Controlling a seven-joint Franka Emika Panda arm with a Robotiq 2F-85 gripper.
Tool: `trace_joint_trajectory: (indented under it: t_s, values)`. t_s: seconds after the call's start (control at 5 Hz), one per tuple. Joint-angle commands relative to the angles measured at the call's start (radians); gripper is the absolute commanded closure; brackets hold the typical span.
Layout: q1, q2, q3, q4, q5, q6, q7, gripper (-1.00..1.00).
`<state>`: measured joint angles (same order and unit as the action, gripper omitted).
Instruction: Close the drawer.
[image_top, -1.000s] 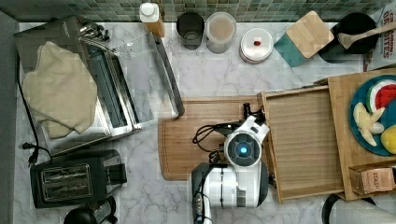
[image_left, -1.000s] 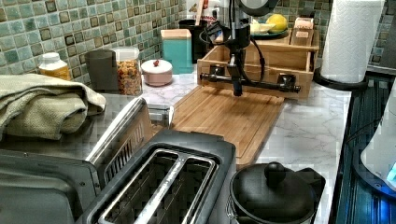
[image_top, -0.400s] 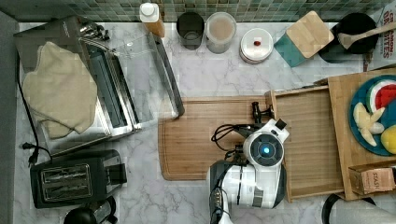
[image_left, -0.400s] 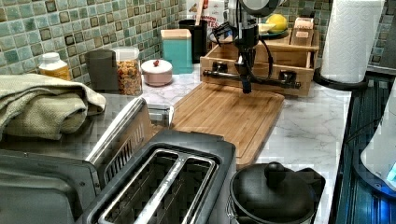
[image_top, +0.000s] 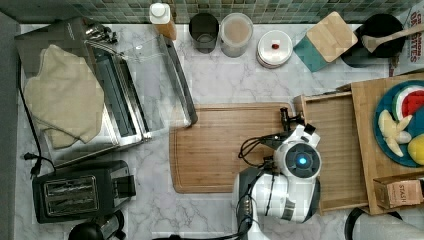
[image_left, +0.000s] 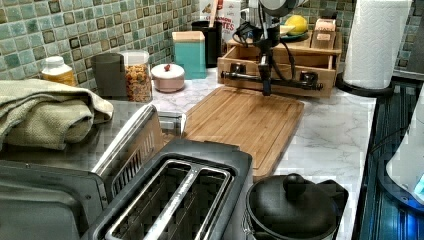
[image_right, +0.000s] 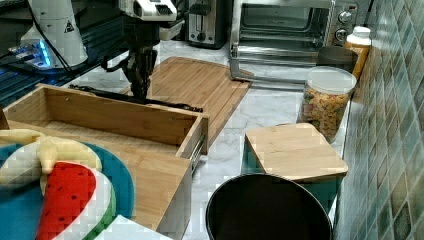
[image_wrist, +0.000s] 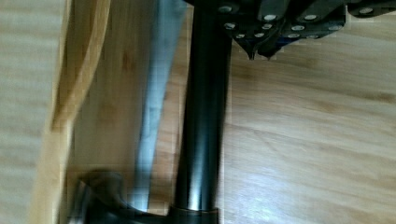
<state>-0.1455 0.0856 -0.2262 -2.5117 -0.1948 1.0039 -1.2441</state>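
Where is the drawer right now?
In the top view's right half, the drawer sticks partly out from its wooden cabinet, its black handle bar beside the cutting board.

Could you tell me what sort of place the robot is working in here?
Most likely a kitchen counter: a marble-look worktop with a toaster, a toaster oven and a tiled backsplash behind storage jars.

The top view looks straight down on the white marbled desk (image_top: 220, 75) from well above. The left view sits low at the desk's toaster end, facing along it toward the light-wood drawer (image_left: 280, 67). The right view looks back from the opposite end, over the drawer (image_right: 100, 120). All three share the flat bamboo cutting board (image_top: 225, 147). The wrist view hangs close over the drawer's black bar handle (image_wrist: 203, 116).
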Motion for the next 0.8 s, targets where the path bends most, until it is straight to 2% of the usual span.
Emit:
trace_joint_trajectory:
  t_s: [0.2, 0.4, 0.6, 0.8]
  values:
    - [-0.156, 0.091, -0.143, 0.315, 0.124, 0.066, -0.201, 1.00]
    - [-0.162, 0.096, -0.167, 0.335, 0.040, 0.085, -0.107, 1.00]
    - [-0.178, 0.121, -0.183, 0.370, 0.081, 0.125, -0.144, 1.00]
    - [-0.175, 0.180, -0.198, 0.449, 0.071, 0.117, -0.146, 1.00]
